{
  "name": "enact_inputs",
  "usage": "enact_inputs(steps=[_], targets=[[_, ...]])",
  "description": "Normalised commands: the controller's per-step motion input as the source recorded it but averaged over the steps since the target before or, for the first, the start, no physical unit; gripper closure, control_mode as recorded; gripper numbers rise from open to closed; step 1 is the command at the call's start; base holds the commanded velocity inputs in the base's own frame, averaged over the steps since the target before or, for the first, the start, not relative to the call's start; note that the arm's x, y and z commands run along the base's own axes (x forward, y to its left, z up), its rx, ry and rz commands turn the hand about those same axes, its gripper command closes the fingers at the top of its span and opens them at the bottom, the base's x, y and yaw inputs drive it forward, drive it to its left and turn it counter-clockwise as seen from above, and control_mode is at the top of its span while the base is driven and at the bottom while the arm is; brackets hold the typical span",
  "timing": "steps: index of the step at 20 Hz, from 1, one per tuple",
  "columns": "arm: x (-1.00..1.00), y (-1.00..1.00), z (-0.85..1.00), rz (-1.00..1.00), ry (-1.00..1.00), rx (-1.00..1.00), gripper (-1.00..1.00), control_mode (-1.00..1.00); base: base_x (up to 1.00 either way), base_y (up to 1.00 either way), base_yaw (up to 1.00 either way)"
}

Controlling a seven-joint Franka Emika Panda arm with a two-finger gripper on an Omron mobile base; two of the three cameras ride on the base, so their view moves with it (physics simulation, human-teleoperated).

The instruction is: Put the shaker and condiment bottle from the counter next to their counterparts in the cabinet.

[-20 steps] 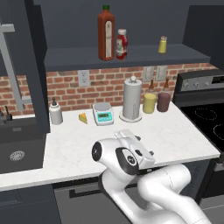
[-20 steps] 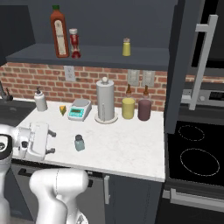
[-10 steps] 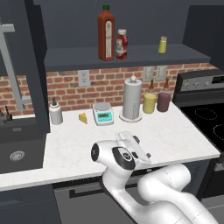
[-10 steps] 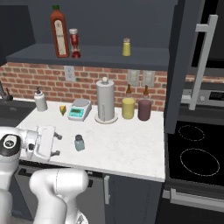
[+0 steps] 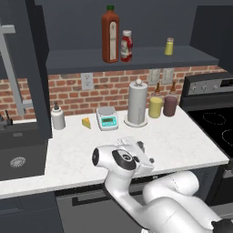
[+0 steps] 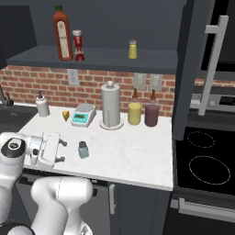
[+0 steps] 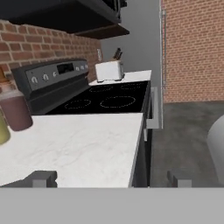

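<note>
Pale blue shaker (image 6: pixel 83 149) stands on table (image 6: pixel 137 156), just beside gripper (image 6: pixel 60 150), which gapes wide, empty. Condiment bottle (image 6: pixel 78 45) already on cabinet (image 6: pixel 101 59) shelf. Advice: straddle shaker squarely, then clamp.

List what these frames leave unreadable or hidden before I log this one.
- Shaker: plain in the right base view; in the left base view the arm's wrist stands in front of it.
- Condiment bottle label on the cabinet shelf: too small to read.
- Scale display: too small.
</note>
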Motion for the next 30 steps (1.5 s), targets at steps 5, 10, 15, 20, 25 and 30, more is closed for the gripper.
enact_inputs(steps=[5, 10, 15, 20, 25, 30], targets=[[0.14, 0.01, -0.25, 0.0, 0.03, -0.06, -1.0, -1.0, 0.0, 0.0, 0.0], [0.23, 0.01, -0.03, -0.01, 0.13, -0.01, -1.0, -1.0, 0.0, 0.0, 0.0], [0.21, 0.01, -0.05, -0.01, 0.16, -0.02, -1.0, -1.0, 0.0, 0.0, 0.0], [0.07, 0.15, -0.26, 0.0, 0.06, -0.12, -1.0, -1.0, 0.0, 0.0, 0.0], [0.21, 0.02, -0.05, 0.0, 0.06, -0.05, -1.0, -1.0, 0.0, 0.0, 0.0], [0.17, 0.0, 0.0, 0.0, 0.03, -0.01, -1.0, -1.0, 0.0, 0.0, 0.0]])
